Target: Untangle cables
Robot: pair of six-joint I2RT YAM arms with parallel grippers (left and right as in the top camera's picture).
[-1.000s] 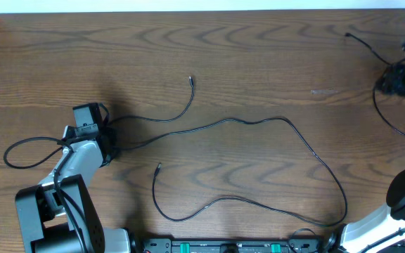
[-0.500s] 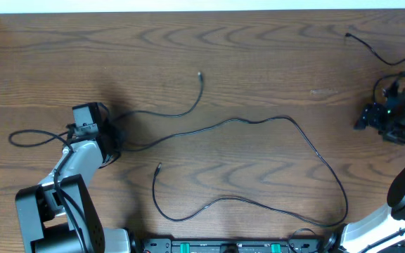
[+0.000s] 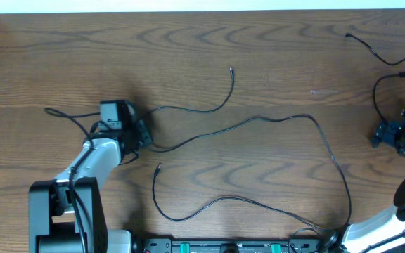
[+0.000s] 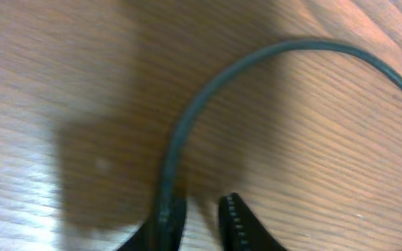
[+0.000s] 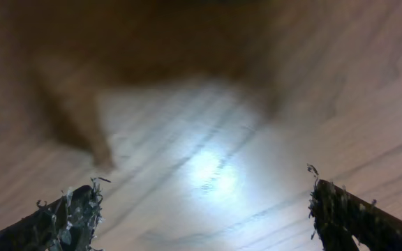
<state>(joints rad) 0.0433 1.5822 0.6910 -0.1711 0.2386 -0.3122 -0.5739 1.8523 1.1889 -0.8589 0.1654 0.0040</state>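
Note:
Black cables lie on the wooden table. A short cable (image 3: 201,109) runs from a plug end at the upper middle to my left gripper (image 3: 140,135). A long cable (image 3: 329,154) meets the same spot and loops round the table's middle and front. In the left wrist view my left gripper (image 4: 201,207) has its jaws nearly together, with a black cable (image 4: 208,90) at the left finger. My right gripper (image 3: 394,133) is wide open and empty over bare wood (image 5: 204,192). A third cable (image 3: 375,95) lies beside it.
The table's far edge (image 3: 202,11) runs along the top. The arm bases and a black rail (image 3: 223,246) stand at the front edge. The thicker wire of the left arm (image 3: 83,158) hangs along it.
My left gripper has moved right and dragged the short and long cables with it. My right gripper has moved down the right side, away from the top-right cable.

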